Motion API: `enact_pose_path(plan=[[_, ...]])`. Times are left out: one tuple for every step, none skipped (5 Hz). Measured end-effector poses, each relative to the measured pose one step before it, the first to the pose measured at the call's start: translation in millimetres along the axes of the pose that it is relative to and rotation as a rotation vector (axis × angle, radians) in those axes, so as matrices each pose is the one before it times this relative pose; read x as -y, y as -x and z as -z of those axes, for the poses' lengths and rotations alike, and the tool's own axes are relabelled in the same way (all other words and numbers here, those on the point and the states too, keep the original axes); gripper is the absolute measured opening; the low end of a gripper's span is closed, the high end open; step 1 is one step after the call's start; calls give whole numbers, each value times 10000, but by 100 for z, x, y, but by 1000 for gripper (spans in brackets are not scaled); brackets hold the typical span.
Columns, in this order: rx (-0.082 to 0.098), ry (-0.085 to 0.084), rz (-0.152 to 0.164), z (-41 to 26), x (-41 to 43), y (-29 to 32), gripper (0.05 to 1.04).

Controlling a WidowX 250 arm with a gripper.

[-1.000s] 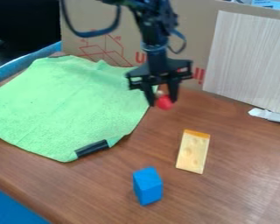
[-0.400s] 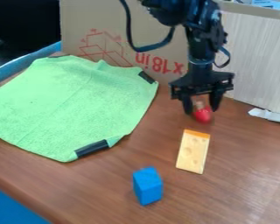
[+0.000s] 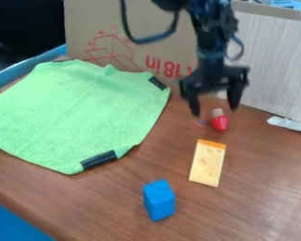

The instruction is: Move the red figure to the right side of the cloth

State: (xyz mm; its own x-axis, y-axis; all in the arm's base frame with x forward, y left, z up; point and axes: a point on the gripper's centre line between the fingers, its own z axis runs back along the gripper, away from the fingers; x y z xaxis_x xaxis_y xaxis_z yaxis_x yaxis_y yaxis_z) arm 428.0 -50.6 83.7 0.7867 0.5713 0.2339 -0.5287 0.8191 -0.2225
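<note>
Across the brown wood-grained counter (image 3: 109,197), a soft, rumpled green cloth (image 3: 71,113) with black patches spreads over the left of the frame, backed by red-printed tan cardboard (image 3: 128,23) and a pale, finely streaked board (image 3: 272,61). Right of the cloth, the smooth, rounded red figure (image 3: 219,124) sits on the counter just below the claw (image 3: 214,110), whose fingers are spread wide; lower down lie a flat, hole-marked cheese wedge (image 3: 207,164) and an angular blue block (image 3: 159,201).
</note>
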Motion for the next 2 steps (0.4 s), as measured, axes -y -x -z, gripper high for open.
enact_pose_path(plan=[[-100,-24,301,-4753,-2851,-811,999],[-793,-1537,984,-3394,-4770,574,999]])
